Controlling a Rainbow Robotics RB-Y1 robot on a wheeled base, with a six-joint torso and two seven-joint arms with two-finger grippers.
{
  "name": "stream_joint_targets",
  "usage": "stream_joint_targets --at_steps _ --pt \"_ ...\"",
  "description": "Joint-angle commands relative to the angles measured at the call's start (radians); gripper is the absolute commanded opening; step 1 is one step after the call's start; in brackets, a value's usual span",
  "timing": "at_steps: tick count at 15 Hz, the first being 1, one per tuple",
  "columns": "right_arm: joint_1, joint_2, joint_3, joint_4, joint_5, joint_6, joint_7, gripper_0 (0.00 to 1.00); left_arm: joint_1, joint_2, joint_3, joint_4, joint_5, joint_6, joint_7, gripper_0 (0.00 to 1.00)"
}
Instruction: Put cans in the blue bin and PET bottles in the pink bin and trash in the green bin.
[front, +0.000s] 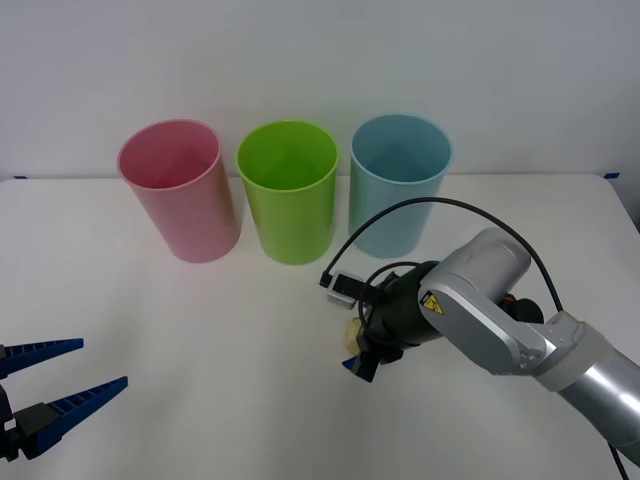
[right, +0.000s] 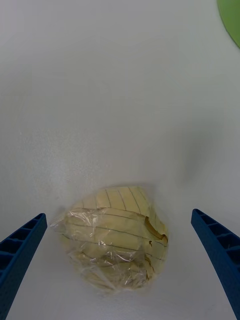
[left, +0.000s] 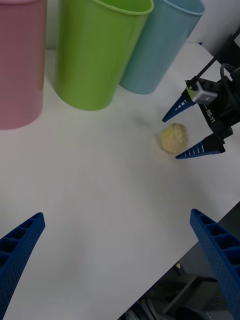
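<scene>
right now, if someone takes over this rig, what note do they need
Right gripper: open, fingers on either side of the trash, a crumpled ball of lined yellow paper lying on the white table; not gripped yet.
Left gripper: open, idle at the table's near left.
Bins stand in a row at the back: pink bin left, green bin middle, blue bin right.
Done: nothing binned yet.
Left: close on the trash, lift it, drop it in the green bin.
</scene>
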Motion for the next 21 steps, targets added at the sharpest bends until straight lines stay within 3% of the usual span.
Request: stream_joint_targets --at_steps 1,9,10,11,12,21 --pt "0.001 -0.001 0.009 0.000 0.005 0.003 -0.002 1.00 0.000 0.000 0.000 0.000 0.000 0.000 0.000 1.00" --pt "0.001 0.023 0.009 0.040 0.017 0.023 0.004 1.00 0.000 0.000 0.000 0.000 0.000 0.000 0.000 1.00" --pt "0.001 0.023 0.009 0.041 0.019 0.025 0.009 0.83 0.000 0.000 0.000 0.000 0.000 0.000 0.000 1.00" --pt "0.001 0.025 0.009 0.041 0.022 0.023 0.009 0.24 0.000 0.000 0.000 0.000 0.000 0.000 0.000 1.00" --pt "0.001 0.023 0.009 0.041 0.022 0.023 0.009 0.02 0.000 0.000 0.000 0.000 0.000 0.000 0.000 1.00" --pt "0.001 0.028 0.012 0.041 0.037 0.025 0.009 0.00 0.000 0.000 0.000 0.000 0.000 0.000 0.000 1.00"
